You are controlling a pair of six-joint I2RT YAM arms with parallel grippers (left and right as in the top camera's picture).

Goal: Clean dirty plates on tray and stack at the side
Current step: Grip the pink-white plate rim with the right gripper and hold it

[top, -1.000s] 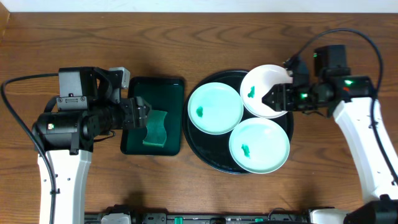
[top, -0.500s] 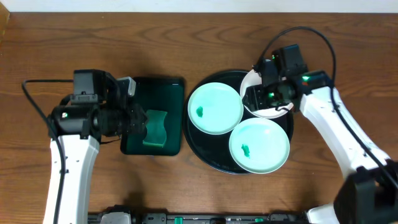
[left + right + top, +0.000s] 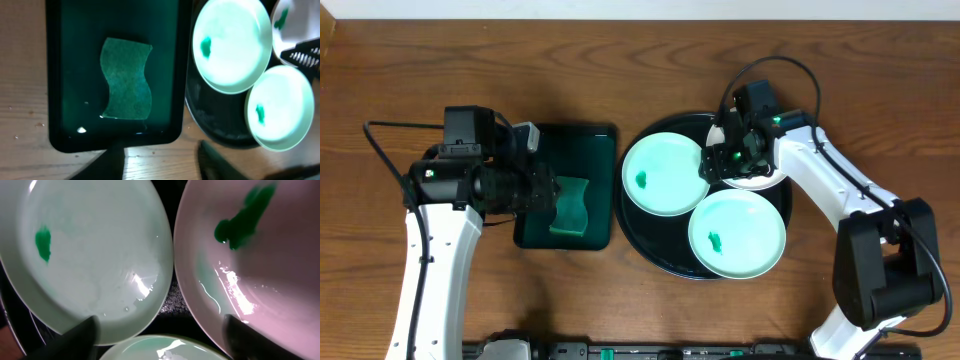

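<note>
In the overhead view, the front mint plate (image 3: 737, 235) lies at the lower right of the black tray (image 3: 638, 235), just beside the left mint plate (image 3: 665, 175) near frame centre. Each carries a small green smear. At centre left, the left hand (image 3: 545, 190) sits over the dark green tray (image 3: 565, 140) beside the sponge (image 3: 570, 205), with its fingers apart and gripping nothing. Farther up, the right hand (image 3: 726, 160) is wide open and empty above the gap between the left mint plate and the white plate (image 3: 280, 290), which is also smeared green and lies at the black tray's upper right. All rest on the wooden worktop (image 3: 620, 60).
</note>
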